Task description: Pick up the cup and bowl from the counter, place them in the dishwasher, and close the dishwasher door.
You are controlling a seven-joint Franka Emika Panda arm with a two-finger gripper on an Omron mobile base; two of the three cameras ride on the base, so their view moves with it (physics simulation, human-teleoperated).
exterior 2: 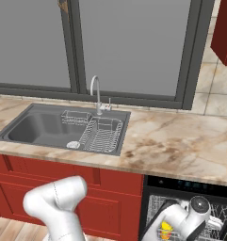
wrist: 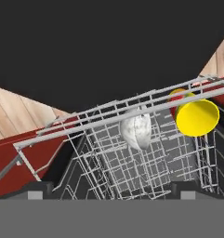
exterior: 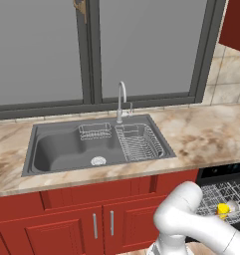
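With both pieces already sitting in the rack (wrist: pixel 132 162) of the dishwasher (exterior 2: pixel 190 186), I hold the gripper (exterior 2: pixel 214 225) spread wide and empty over the wire basket. My hand camera looks along the rack: the yellow cup (wrist: pixel 196 116) lies on its side toward the rack's far edge, and the pale marbled bowl (wrist: pixel 136 130) stands on edge among the tines near the middle. Neither touches my fingers. What remains, by my reading, is the dishwasher door (wrist: pixel 108 46), a stiff, flat black panel lying open beyond the rack. It should feel heavy and hinge-bound, best pushed up from its outer edge or bar handle. Beyond it, the counter (exterior 2: pixel 181 146) runs past the sink (exterior: pixel 91 144).
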